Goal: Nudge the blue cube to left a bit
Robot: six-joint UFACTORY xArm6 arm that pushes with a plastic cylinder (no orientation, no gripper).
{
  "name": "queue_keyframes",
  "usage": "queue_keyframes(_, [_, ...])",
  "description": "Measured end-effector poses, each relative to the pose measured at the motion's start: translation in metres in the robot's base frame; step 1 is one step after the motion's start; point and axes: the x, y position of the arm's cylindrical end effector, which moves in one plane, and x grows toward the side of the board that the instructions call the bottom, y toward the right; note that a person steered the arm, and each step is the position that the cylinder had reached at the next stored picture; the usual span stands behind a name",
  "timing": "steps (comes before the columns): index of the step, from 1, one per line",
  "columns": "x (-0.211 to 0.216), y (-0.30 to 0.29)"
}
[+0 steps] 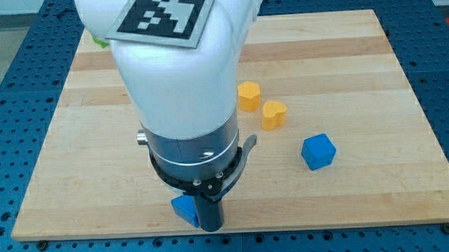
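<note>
The blue cube sits on the wooden board toward the view's right, below and right of the yellow blocks. My tip is at the view's bottom centre, far left of the blue cube and touching or right beside a second blue block, whose shape is partly hidden by the rod. The arm's white body covers much of the board's left centre.
A yellow hexagon-like block and a yellow heart-shaped block stand near the board's middle. A sliver of green shows at the top left behind the arm. The board's bottom edge runs just below my tip.
</note>
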Motion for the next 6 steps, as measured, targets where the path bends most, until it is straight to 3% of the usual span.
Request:
queue_keyframes(4, [-0.014, 0.170])
queue_keyframes(5, [-0.057, 0.191])
queue_keyframes(6, [-0.075, 0.175])
